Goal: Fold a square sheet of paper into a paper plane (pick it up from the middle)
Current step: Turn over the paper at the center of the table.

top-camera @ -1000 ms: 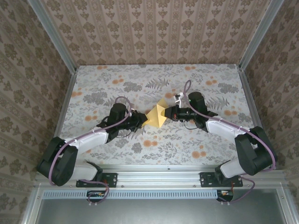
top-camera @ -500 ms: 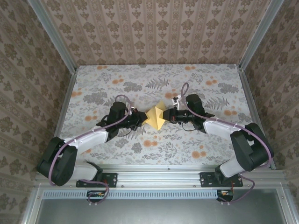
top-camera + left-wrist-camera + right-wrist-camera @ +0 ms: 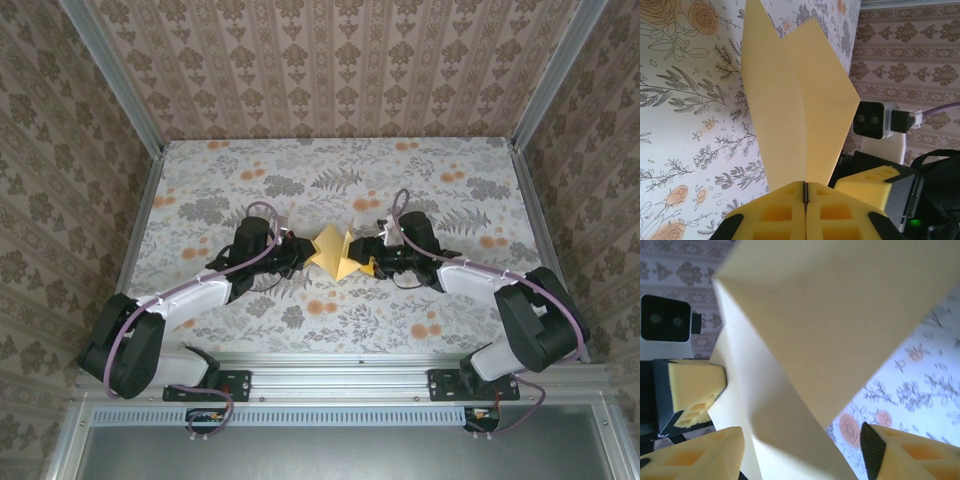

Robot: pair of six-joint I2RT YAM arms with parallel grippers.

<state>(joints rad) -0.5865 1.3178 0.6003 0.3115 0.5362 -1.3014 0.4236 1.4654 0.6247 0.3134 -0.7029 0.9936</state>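
Observation:
The square sheet of paper [image 3: 335, 250] is folded into a pointed yellow-orange paper plane shape with a centre crease, and it hangs just above the table's middle. My left gripper [image 3: 306, 252] is shut on its crease edge; in the left wrist view the pads meet at the left gripper [image 3: 805, 186] and the paper [image 3: 795, 100] fans away from them. My right gripper [image 3: 368, 258] stands open on the paper's right side. In the right wrist view the paper's flaps [image 3: 830, 315] lie between the spread fingers of the right gripper [image 3: 800, 447], which do not pinch them.
A floral cloth [image 3: 330, 180] covers the table, with metal rails [image 3: 530, 200] and patterned walls around it. Both arms meet head-on at the middle, fingertips close together. One finger of the left gripper [image 3: 695, 390] shows past the paper in the right wrist view.
My right gripper has opened and let go of the paper. The paper's right side has spread into two flaps. The left gripper has stayed shut on the paper in the same place.

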